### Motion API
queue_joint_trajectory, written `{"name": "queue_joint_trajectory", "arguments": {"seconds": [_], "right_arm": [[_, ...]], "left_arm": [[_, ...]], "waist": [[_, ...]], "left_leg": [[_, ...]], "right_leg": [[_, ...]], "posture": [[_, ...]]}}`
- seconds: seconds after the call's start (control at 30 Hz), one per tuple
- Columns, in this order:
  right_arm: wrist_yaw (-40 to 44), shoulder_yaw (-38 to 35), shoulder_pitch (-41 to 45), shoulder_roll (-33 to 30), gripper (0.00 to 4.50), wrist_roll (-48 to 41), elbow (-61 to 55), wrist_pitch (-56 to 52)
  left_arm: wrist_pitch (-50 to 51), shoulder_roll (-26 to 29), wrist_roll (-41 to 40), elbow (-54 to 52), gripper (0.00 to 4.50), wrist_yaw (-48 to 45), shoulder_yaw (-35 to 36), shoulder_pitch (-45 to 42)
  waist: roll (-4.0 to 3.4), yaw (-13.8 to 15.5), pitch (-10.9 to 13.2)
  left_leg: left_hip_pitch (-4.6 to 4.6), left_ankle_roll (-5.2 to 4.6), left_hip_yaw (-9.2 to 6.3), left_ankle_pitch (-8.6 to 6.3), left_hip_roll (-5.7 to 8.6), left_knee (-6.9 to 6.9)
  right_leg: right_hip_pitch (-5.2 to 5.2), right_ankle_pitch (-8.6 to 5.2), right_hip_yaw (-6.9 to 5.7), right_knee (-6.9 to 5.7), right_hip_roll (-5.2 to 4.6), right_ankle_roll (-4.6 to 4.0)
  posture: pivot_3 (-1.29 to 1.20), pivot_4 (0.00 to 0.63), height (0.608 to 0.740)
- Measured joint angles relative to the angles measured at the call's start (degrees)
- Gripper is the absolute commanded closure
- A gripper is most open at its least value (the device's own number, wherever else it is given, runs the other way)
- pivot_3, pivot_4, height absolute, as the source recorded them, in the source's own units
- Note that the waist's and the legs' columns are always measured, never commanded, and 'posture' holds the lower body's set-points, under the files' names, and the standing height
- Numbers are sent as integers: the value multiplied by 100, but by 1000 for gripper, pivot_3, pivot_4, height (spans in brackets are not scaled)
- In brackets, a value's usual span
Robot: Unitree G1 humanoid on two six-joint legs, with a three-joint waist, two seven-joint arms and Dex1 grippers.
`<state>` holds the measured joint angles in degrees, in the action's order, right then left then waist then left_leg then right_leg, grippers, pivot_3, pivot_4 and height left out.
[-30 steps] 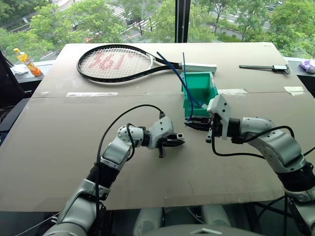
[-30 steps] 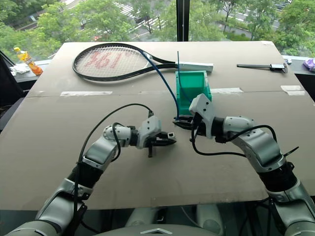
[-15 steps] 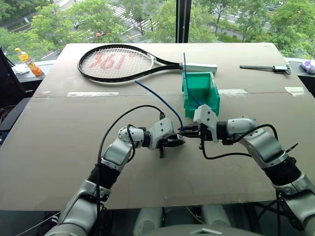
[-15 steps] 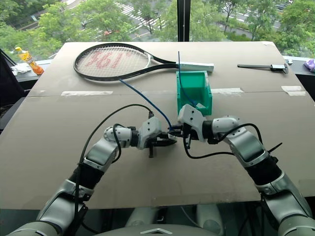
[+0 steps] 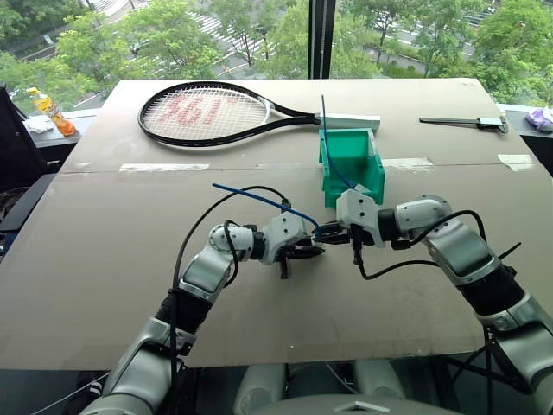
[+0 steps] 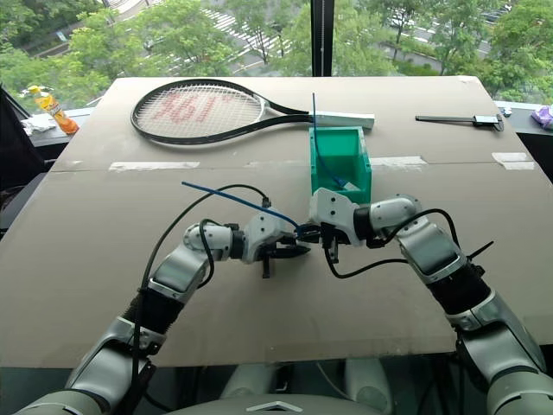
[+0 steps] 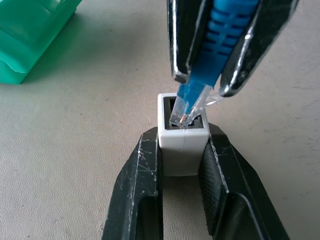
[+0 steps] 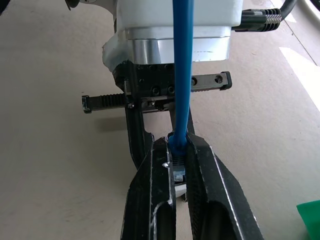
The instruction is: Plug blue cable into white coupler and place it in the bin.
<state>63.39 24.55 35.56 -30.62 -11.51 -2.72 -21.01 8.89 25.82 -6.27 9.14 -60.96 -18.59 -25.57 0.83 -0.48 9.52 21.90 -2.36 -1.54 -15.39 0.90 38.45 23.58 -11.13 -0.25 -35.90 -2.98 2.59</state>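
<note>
Nearest us, our left gripper clamps the white coupler; our right gripper pinches the blue cable, plug tip at the socket mouth, not seated. Beyond stands the bin, awaiting both.

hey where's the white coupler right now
The white coupler is clamped in the left gripper above mid-table, just in front of the bin, the blue cable plug at its socket.
</note>
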Motion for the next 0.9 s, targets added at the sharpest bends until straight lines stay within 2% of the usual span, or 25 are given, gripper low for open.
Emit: {"name": "queue_joint_trajectory", "arguments": {"seconds": [0.43,0.9], "right_arm": [[987,23,534,171,4500,42,1027,256],[1155,137,831,480,4500,472,1501,310]], "left_arm": [[-2,-41,8,21,4113,92,7,44],[-31,-58,43,21,4113,100,27,77]], "waist": [[-4,-2,-34],[-13,-10,-59]], "left_leg": [[-9,0,1,0,0,0],[-11,1,1,0,0,-4]], "right_leg": [[-5,1,1,-1,-3,-1],[-5,0,0,-1,-5,-2]], "posture": [[0,150,740],[0,150,740]]}}
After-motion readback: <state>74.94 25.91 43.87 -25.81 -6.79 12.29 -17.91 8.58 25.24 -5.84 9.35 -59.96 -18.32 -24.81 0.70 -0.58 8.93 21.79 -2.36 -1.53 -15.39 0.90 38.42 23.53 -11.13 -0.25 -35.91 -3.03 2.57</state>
